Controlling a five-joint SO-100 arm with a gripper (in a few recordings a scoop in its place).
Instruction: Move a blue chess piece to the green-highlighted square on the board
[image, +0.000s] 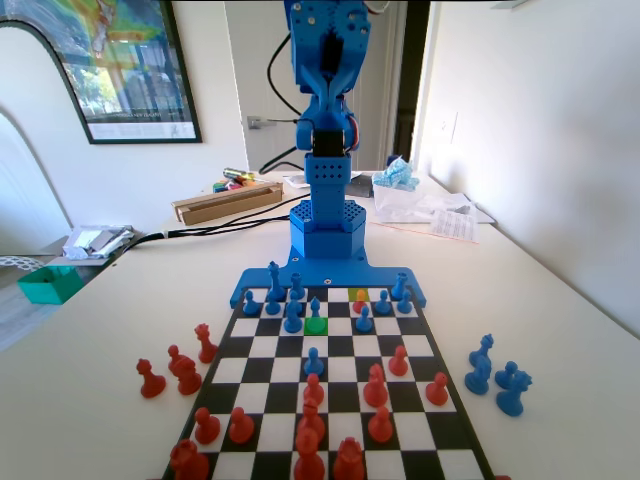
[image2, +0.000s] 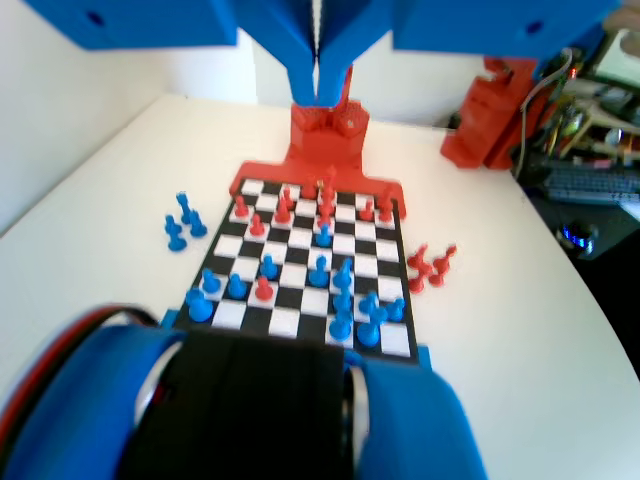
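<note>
The big white bench holds the board, with red pieces at the near end of the fixed view and blue ones at the far end by the blue arm. The arm stands tall, high over the board. In the wrist view the tool hangs at the top with its two jaws pressed together, holding nothing. The green-highlighted square sits in the third row from the arm. The blue chess piece stands right on its far edge, maybe already on it; I cannot tell. If it needs moving, the tool should open first, come straight down over the pointed top, and keep away from the blue pieces close on both sides.
</note>
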